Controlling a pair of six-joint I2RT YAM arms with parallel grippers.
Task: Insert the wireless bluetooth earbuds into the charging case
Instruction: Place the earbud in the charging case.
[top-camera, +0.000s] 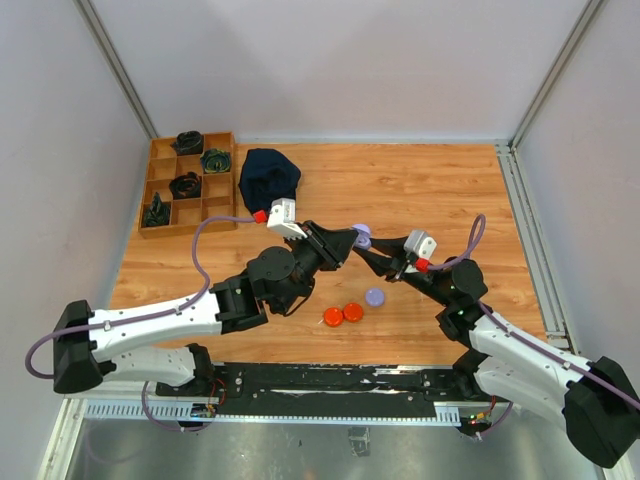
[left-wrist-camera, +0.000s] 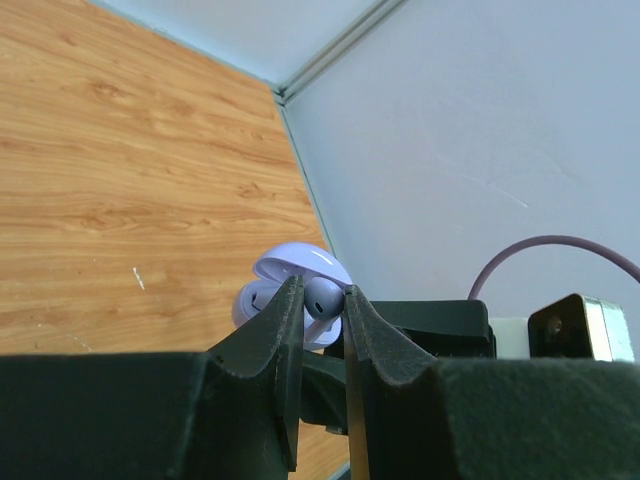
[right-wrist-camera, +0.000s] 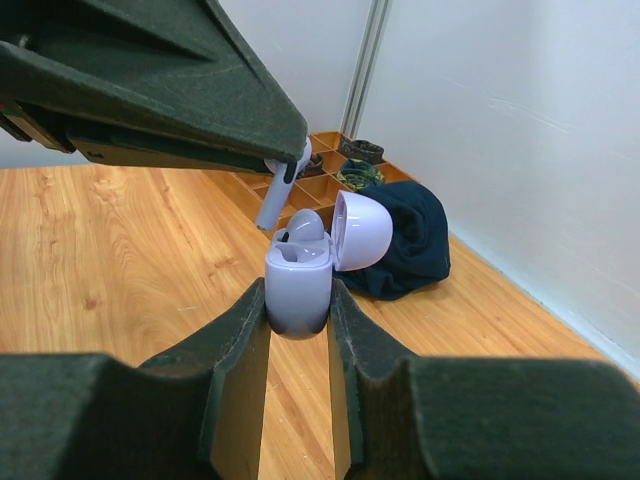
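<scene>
Pale lavender plastic earbud (right-wrist-camera: 274, 205), judged light and slick, is pinched at its bulb (safest hold) by the nearly shut left gripper (left-wrist-camera: 322, 292), just at 11 o'clock of the open lavender clamshell charging case (right-wrist-camera: 298, 275) clamped in the right gripper (right-wrist-camera: 298, 312).

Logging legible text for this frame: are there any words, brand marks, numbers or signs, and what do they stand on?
None: no text can be read in any view.
The charging case, lid open, shows a plain lavender shell with no logo.
The earbud above it looks unmarked.
The orange discs and the wooden tray are too small to show any marking.
</scene>
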